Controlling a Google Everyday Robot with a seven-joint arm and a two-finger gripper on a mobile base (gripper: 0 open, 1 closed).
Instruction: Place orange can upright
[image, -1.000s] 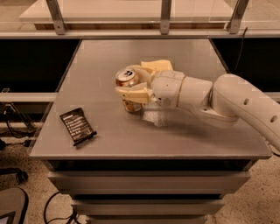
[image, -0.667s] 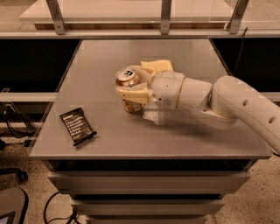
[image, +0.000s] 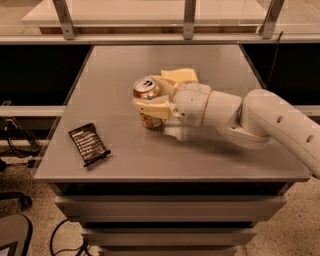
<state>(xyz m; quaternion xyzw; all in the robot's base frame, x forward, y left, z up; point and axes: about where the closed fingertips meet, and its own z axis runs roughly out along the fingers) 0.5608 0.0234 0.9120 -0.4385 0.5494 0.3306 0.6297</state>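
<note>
Your orange can (image: 146, 89) stands upright just above the frame's centre, its base seemingly on the table (image: 215, 155). The gripper (image: 151, 98) is opening around it, which leaves the top facing up. A sponge (image: 180, 75) lies just behind, and a black packet (image: 89, 144) at lower left.

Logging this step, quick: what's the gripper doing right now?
The gripper: opening around the orange can, which stands upright on the table.
</note>
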